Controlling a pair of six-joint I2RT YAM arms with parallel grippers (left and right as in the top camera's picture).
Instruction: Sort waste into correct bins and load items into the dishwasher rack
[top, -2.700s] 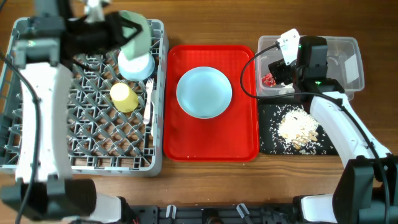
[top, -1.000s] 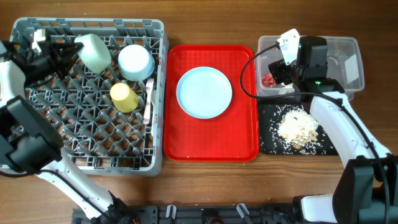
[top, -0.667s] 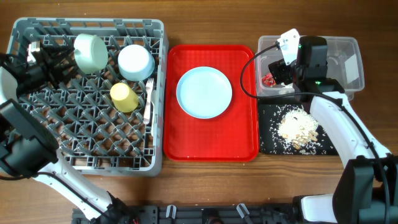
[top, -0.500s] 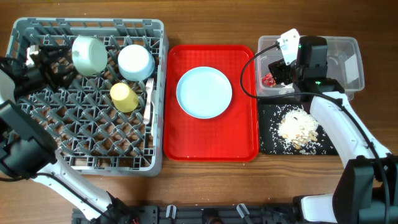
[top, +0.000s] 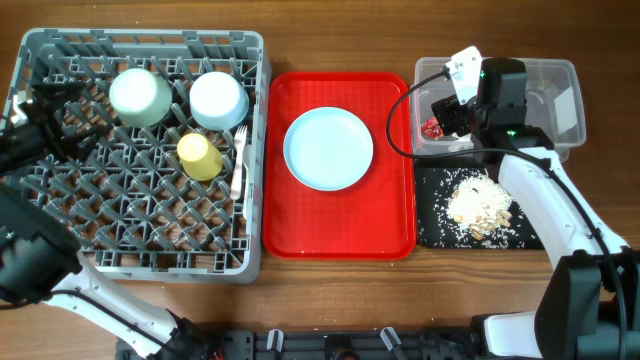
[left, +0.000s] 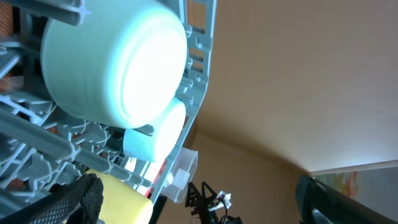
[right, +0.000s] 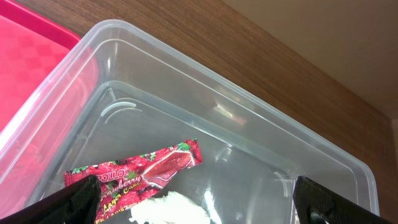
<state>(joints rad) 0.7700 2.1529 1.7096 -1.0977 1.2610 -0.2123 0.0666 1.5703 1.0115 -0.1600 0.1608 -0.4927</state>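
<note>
We judge the job nearly done. The dishwasher rack (top: 140, 266), the biggest thing on the tabletop, already holds a pale green bowl (top: 139, 97) and a white-blue bowl (top: 218, 100), both upside down side by side along its far edge. The yellow-green cup (top: 200, 156) sits just in front of them and the white fork (top: 239, 160) lies at the rack's right edge. We cannot make out the spoon.

The left tool (left: 199, 186) stands wide with nothing between its fingers, just beside the green bowl and not touching it.

The red tray (top: 340, 225) carries only the pale blue plate (top: 328, 149), which looks like the one item left to load.

The clear tub (top: 562, 70) has the red wrapper (right: 143, 171) and the white napkin (right: 168, 208) in it. The right tool (right: 196, 190) hangs over them spread wide, gripping nothing. The black tray (top: 430, 228) holds the food scraps (top: 478, 205), so the waste seems sorted.

As for writing, the wrapper shows white letters ending in "OLLO". The smaller line under them is too fine to read. The tub's white label (top: 566, 103) gives us no legible text.
</note>
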